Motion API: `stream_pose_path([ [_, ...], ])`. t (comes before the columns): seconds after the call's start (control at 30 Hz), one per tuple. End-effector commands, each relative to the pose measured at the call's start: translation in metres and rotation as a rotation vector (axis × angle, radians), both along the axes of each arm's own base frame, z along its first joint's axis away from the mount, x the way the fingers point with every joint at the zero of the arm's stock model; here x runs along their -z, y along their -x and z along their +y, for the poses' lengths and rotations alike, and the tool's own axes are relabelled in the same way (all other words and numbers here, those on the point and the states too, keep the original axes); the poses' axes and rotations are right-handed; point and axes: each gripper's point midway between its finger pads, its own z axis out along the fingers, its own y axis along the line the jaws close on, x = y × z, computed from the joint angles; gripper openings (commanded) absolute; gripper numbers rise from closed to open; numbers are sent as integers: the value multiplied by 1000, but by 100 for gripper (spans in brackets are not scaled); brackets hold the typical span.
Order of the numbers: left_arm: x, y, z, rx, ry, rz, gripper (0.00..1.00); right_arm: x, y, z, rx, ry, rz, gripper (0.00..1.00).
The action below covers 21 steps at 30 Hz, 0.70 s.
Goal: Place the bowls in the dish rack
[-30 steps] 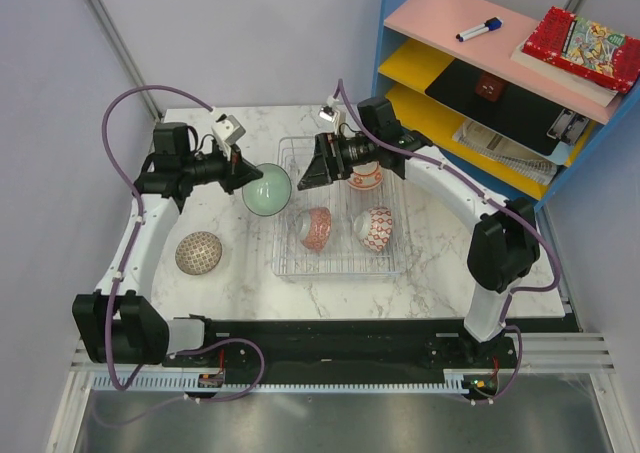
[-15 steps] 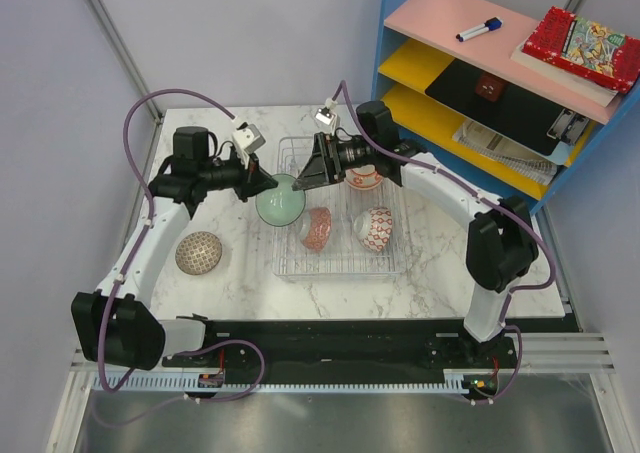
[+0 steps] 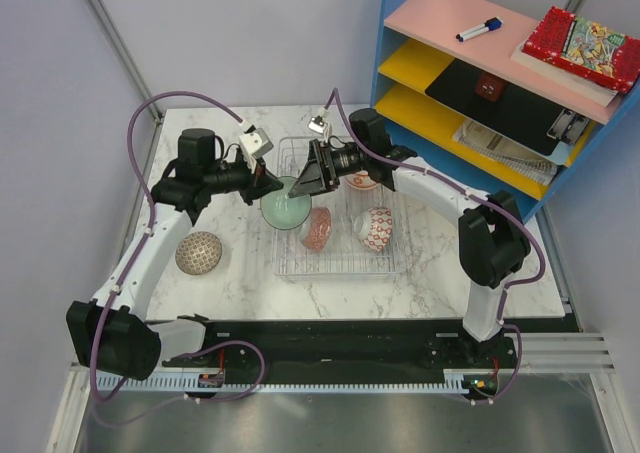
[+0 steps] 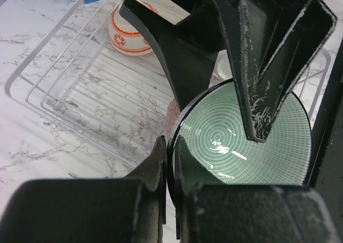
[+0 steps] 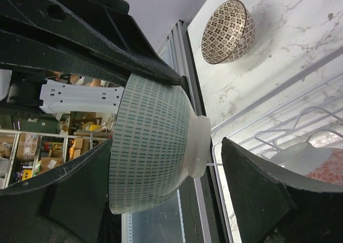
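Observation:
My left gripper (image 3: 270, 185) is shut on the rim of a green bowl (image 3: 285, 206), which it holds tilted over the left edge of the wire dish rack (image 3: 345, 263). In the left wrist view its fingers (image 4: 158, 162) pinch the dark rim of the green bowl (image 4: 214, 141). My right gripper (image 3: 302, 183) is open and straddles this bowl: in the right wrist view the green bowl (image 5: 153, 141) sits between its jaws, with a gap at the bowl's foot. The rack holds a red patterned bowl (image 3: 317, 229), a red-and-white bowl (image 3: 377, 229) and a white-and-orange bowl (image 3: 364, 182).
A brown patterned bowl (image 3: 198, 253) lies on the marble table (image 3: 230, 283) left of the rack, also in the right wrist view as the brown bowl (image 5: 225, 31). A blue shelf unit (image 3: 480, 83) with books and a marker stands at the back right.
The left arm has carried the green bowl rightward to the rack's left edge. The right gripper has shifted left around the bowl and its jaws have narrowed slightly.

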Motion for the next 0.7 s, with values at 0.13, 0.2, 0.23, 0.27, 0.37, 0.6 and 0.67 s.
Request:
stream_pose_path([
  [0.13, -21, -13, 2, -20, -4, -126, 2, -10, 14, -2, -68, -52, -24, 83],
  [0.2, -22, -14, 3, -25, -7, -134, 2, -8, 17, -2, -78, -52, -20, 81],
  [0.23, -22, -15, 3, -26, -7, -138, 2, -8, 16, -2, -78, -53, -21, 81],
  [0.27, -22, -14, 2, -24, -5, -134, 2, -8, 17, -2, -81, -55, -21, 80],
  [0.37, -21, -15, 2, -23, -4, -129, 2, -11, 19, -2, -96, -62, -13, 74],
  [0.6, -12, -14, 0, -12, -3, -106, 2, -23, 24, 0, -131, -116, -12, 24],
  [0.67, -11, -14, 0, -11, -3, -104, 5, -24, 24, 1, -127, -120, -17, 5],
])
